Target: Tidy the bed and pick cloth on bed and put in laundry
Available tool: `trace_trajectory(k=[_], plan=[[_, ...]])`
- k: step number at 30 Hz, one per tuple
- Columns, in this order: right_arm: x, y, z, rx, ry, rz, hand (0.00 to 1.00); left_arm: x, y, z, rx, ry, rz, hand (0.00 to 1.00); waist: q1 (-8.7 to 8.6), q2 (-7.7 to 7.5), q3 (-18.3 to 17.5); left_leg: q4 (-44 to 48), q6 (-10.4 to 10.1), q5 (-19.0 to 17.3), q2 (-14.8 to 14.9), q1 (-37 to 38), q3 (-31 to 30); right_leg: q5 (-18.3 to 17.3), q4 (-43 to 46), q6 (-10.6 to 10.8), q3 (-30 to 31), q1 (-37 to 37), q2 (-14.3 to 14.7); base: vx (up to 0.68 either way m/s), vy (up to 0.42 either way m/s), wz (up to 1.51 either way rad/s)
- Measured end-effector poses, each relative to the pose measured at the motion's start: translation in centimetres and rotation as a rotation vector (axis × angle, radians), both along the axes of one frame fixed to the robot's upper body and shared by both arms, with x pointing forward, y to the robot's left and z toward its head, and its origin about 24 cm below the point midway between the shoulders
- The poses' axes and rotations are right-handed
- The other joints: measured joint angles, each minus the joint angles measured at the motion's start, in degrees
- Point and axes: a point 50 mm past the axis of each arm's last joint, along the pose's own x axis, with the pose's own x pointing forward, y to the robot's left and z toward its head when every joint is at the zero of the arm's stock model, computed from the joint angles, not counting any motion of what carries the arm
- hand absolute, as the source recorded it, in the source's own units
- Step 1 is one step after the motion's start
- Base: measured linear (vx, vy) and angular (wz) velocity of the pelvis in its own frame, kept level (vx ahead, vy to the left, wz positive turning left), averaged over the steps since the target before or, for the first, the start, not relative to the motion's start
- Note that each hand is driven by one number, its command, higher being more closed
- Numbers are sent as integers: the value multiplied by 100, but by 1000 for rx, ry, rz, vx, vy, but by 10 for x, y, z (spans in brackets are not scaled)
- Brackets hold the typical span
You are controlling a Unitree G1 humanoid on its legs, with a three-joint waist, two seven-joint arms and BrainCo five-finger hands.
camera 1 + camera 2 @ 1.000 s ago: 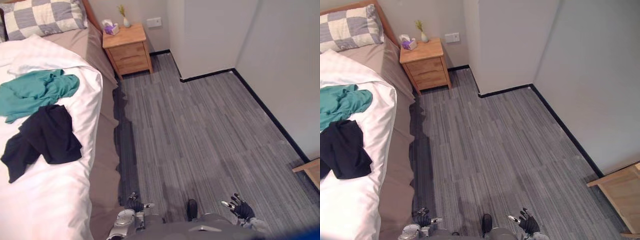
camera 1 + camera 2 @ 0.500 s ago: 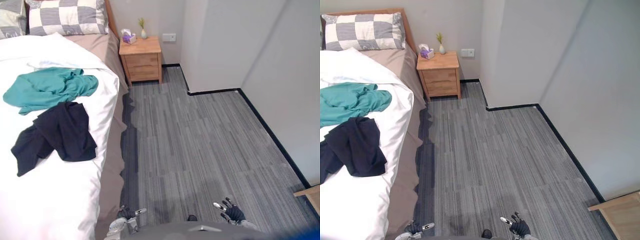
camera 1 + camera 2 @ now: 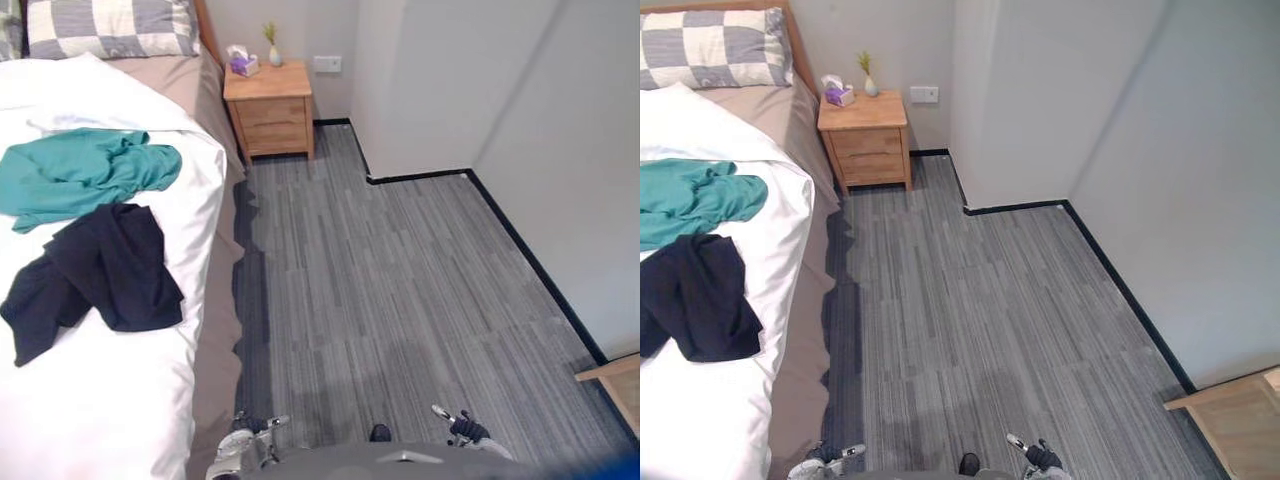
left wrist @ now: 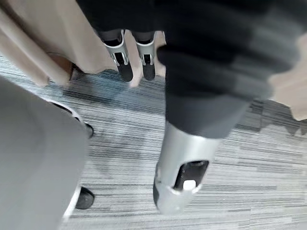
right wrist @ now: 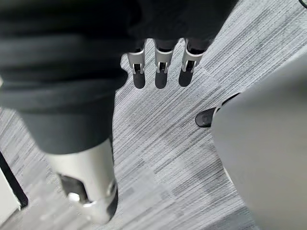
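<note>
Both garments lie on the bed (image 3: pixel 110 400) at your ten o'clock. The dark cloth (image 3: pixel 100 265) is nearer, and the teal cloth (image 3: pixel 90 172) sits just beside it towards eleven. Expect both to be light, soft and limp: they will drape and trail, not lift as a shape. Take each at its bunched middle, where the folds pile up, and pinch shallow so you don't drag the smooth white cover. Your left hand (image 4: pixel 125 60) and right hand (image 5: pixel 160 67) hang at six o'clock over the floor (image 3: pixel 400 280), fingers straight, holding nothing.
</note>
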Motion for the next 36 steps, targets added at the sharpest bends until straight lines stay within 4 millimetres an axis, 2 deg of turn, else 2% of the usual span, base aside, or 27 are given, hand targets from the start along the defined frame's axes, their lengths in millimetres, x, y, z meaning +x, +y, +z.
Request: trace_trajectory(k=[1,2,3,4,5,6,7,9,13,16,17,19,20,21,22,23,25,27,28,29,30,31,32,33,34,35,36], plan=[[1,-2,1,-8,-4,12,0,1,-1,0,-1,-4,8,0,5,-2,29,348,46,-111,115,-143,123,-39,2,-15,-7,65,-10,-108,43,16],[4,-7,3,-26,-15,15,0,1,-3,0,-7,-10,23,0,9,126,106,594,161,-373,433,-245,362,-93,17,-27,-53,111,14,-86,15,12],[4,-10,3,-36,-17,17,0,2,-5,0,-11,-10,22,0,-3,206,111,484,137,-435,578,-280,402,-124,109,25,-76,101,22,-157,-16,17],[8,-18,6,-64,-34,23,0,2,-15,-1,-30,-6,14,0,-34,461,169,-236,68,-258,757,-214,364,-280,405,116,-111,12,62,-113,30,17],[10,-18,7,-73,-38,34,0,1,-20,-2,-40,1,19,0,-7,485,163,-774,205,-194,644,-63,378,-365,537,206,-99,-62,-59,-95,64,17],[9,-18,7,-77,-35,43,0,-1,-17,-2,-31,10,19,0,-1,486,127,-1013,238,-100,529,-29,426,-340,542,239,-108,-85,-140,52,148,20],[11,-14,7,-70,-43,57,0,0,-12,-1,-21,11,30,0,41,330,116,-1460,343,126,277,109,459,-344,559,292,-111,-133,-289,82,107,13],[11,-12,6,-71,-43,75,0,3,-11,1,-27,-2,57,0,156,331,208,-1502,358,143,252,152,530,-371,579,317,-103,-134,-335,94,69,-1],[14,-5,7,-78,-55,139,0,0,-10,1,-29,-5,86,0,171,257,189,-1426,356,139,304,228,743,-427,579,284,-56,-116,-332,138,-8,-14],[13,-6,7,-91,-54,161,0,0,-9,1,-30,-7,96,0,287,202,173,-1453,335,39,354,356,1030,-619,776,308,165,-166,-311,106,-19,-34],[12,-7,7,-89,-54,148,0,-1,-9,1,-30,-3,96,0,289,219,129,-1535,332,-97,325,476,1027,-907,1151,339,200,-279,-339,113,53,-4],[2,-9,5,-82,-34,91,0,-5,-4,1,-11,17,72,0,281,36,-22,-1705,381,-270,74,616,932,-1526,2202,496,190,-638,-628,146,81,18],[-2,-11,4,-78,-24,53,0,-5,-2,1,-5,18,57,0,267,-51,-56,-1741,397,-335,-89,647,853,-1745,3237,466,262,-1096,-819,168,89,33],[-1,-14,5,-77,-32,13,0,-4,4,1,11,22,40,0,246,-183,-32,-1752,443,-404,-232,766,789,-1592,4760,294,365,-1770,-1103,179,96,39],[1,-18,6,-85,-40,-4,0,-5,5,0,17,30,23,0,167,-146,17,-1816,493,-435,-329,946,671,-1165,5691,175,402,-2121,-1274,247,112,59],[-1,-23,6,-99,-36,-7,0,-5,8,1,31,35,6,0,35,-181,73,-1913,571,-483,-328,1242,508,-964,6348,203,494,-2358,-1273,336,98,73],[-13,-24,2,-91,16,-11,0,-4,11,0,45,41,-19,0,-77,-164,84,-2076,563,-553,-231,1691,346,-1289,6597,180,452,-2550,-1112,365,42,63],[-23,-25,1,-97,42,-16,0,-5,6,-2,28,52,-18,0,-191,-59,133,-2186,472,-651,10,1931,265,-1456,6101,77,256,-2876,-807,208,-52,46],[-30,-26,0,-104,46,-27,0,-3,0,-2,8,47,-20,0,-256,42,182,-2300,442,-675,218,2027,216,-1434,5391,62,55,-3087,-553,-9,-137,55],[-40,-27,0,-113,53,-32,0,2,-6,-2,-9,30,-24,0,-329,112,239,-2430,425,-665,391,2131,203,-1297,4470,69,-57,-3224,-288,-29,-160,56],[-46,-26,0,-116,57,-34,0,4,-7,-2,-11,21,-26,0,-362,123,248,-2462,404,-653,456,2166,198,-1114,3907,73,-29,-3267,-142,213,-170,52],[-59,-22,-1,-116,66,-40,0,7,-7,-1,-10,-2,-25,0,-398,68,259,-2457,401,-653,494,2284,209,-555,2722,114,168,-3248,22,490,-220,39],[-67,-19,-2,-114,63,-45,0,13,-10,1,-13,-29,-28,0,-502,159,375,-2445,264,-592,639,2461,211,36,2634,-248,168,-3012,217,675,-212,21],[-69,-22,0,-124,47,-59,0,14,-13,1,-20,-39,-30,0,-462,268,453,-2416,190,-392,693,2501,278,-125,2865,-203,159,-3002,274,556,-191,3],[-68,-25,1,-140,26,-68,0,17,-16,1,-27,-61,-33,0,-486,213,518,-2378,84,-71,647,2537,296,-384,3224,-377,197,-3097,219,543,-193,-16],[-68,-23,2,-153,8,-44,0,20,-24,2,-40,-86,-35,0,-556,185,541,-2236,-115,410,649,2640,291,-856,3718,-521,187,-3114,190,455,-204,-13],[-67,-20,2,-152,0,-20,0,21,-24,3,-41,-92,-34,0,-561,191,534,-2134,-156,554,683,2639,290,-990,3814,-575,184,-3090,215,495,-226,-20]])
